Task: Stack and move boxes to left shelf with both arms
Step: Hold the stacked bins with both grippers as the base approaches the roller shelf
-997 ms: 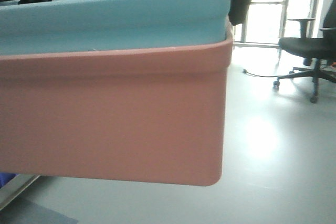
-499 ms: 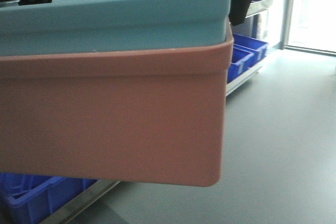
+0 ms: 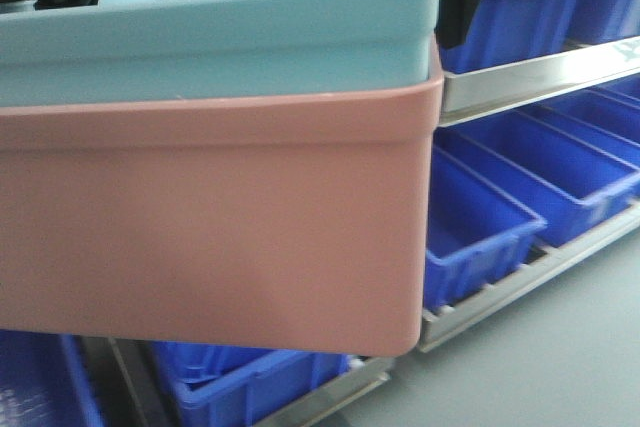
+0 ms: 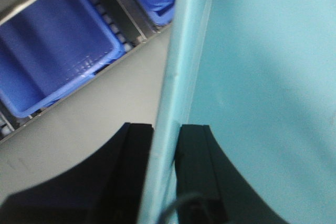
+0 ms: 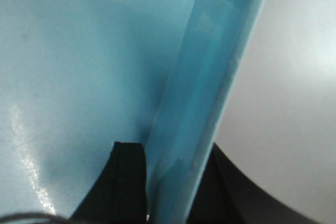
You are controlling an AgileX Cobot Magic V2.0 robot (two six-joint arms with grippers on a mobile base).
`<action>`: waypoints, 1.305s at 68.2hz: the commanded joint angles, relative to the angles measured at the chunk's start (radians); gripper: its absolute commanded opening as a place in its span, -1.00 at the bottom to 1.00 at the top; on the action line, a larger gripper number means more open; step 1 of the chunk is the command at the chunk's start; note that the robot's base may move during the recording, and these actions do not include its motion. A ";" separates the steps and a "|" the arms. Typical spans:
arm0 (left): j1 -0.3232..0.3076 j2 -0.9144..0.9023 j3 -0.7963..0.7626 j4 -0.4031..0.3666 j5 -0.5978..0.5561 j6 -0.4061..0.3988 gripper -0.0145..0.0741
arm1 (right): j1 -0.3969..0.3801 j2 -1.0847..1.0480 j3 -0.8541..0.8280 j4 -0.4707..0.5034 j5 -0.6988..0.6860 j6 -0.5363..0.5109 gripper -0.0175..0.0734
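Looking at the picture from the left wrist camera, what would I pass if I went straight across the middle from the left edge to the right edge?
Dark blue bin → grey floor → light blue box, its upright rim first and then its smooth inside surface, which fills the rest of the view.

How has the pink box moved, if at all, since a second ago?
Yes, leftward with the robot. The pink box keeps its place in frame, but the chair and window slid off right; dark blue bins sit behind.
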 commanded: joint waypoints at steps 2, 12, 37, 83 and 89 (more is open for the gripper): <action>-0.037 -0.046 -0.054 -0.121 -0.147 -0.025 -0.70 | 0.018 -0.039 -0.049 0.021 -0.158 0.030 -0.50; -0.037 -0.046 -0.054 -0.121 -0.147 -0.025 -0.70 | 0.018 -0.039 -0.049 0.021 -0.158 0.030 -0.50; -0.037 -0.046 -0.054 -0.121 -0.147 -0.025 -0.70 | 0.018 -0.039 -0.049 0.021 -0.158 0.030 -0.50; -0.037 -0.046 -0.054 -0.121 -0.147 -0.025 -0.70 | 0.018 -0.039 -0.049 0.021 -0.158 0.030 -0.50; -0.037 -0.046 -0.054 -0.121 -0.147 -0.025 -0.70 | 0.018 -0.039 -0.049 0.021 -0.158 0.030 -0.50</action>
